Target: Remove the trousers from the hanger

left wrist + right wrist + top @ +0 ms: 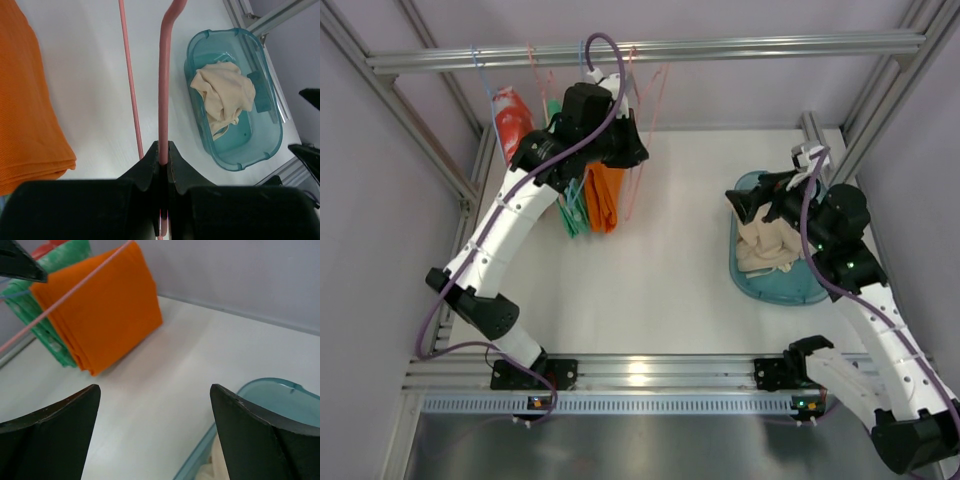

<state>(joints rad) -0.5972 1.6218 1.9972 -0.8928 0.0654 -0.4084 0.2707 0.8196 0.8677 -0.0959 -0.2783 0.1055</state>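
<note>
**Open middle, crowded rail**

The bare surface (670, 270) between the orange trousers (605, 195) and the teal tub (752, 282) lay open to either side. Under the rail (720, 47) the way was tight: the left end effector (163, 152), clamped on a pink hanger (164, 75), sat over the orange trousers, with green cloth (572, 215) packed just beside. The right end effector (154, 390) hung spread wide over the tub's left rim, with beige trousers (770, 245) heaped inside.

Plain bright orange trousers (604, 197), upper centre; pale beige trousers (768, 245) in a translucent teal tub (775, 293), right; pink hanger (164, 75); green cloth (72, 251) and red garment (510, 118) (both partly hidden), upper left; white worktop (670, 270).
</note>
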